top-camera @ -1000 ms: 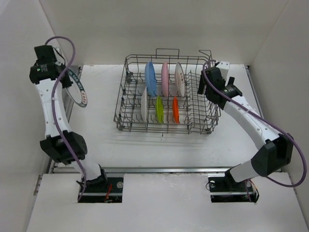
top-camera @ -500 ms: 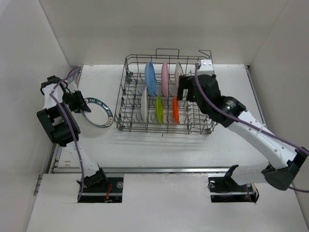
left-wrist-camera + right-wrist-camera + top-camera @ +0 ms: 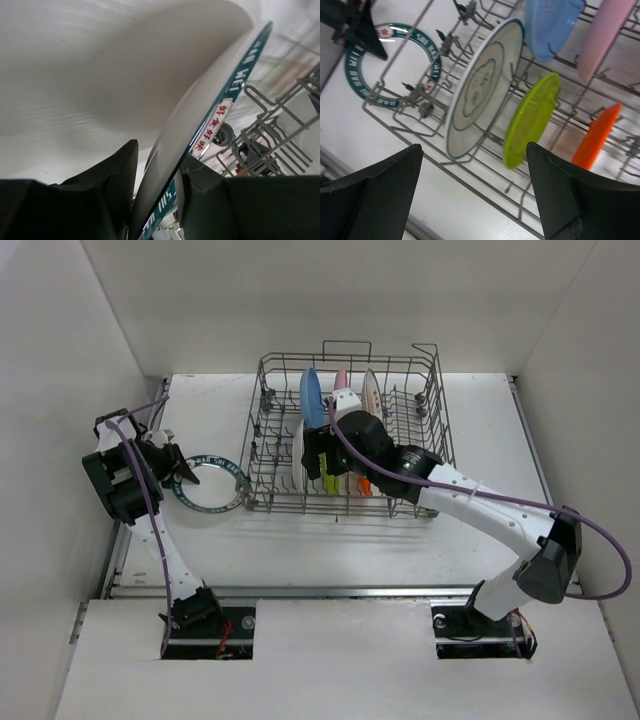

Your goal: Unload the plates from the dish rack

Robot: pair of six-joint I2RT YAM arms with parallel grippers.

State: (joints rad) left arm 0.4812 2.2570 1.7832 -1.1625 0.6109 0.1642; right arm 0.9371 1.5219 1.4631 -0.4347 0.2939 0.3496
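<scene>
the left gripper (image 3: 172, 466) is opening around the edge of a white plate with a dark green lettered rim (image 3: 208, 482), letting it go low over the table (image 3: 300, 540) just beside the left wall of the dish rack (image 3: 430, 420); whether the plate touches the table cannot be told. the right gripper (image 3: 320, 458) hangs over the rack's front row with its fingers (image 3: 375, 195) spread wide, holding nothing. below it stand a white plate with a thin dark rim (image 3: 482, 90), a lime green plate (image 3: 532, 120) and an orange plate (image 3: 597, 135), each upright between tines. behind them stand a light blue plate (image 3: 312, 400), a pink plate (image 3: 342, 380) and a white one (image 3: 372, 390), partly hidden by the right arm.
</scene>
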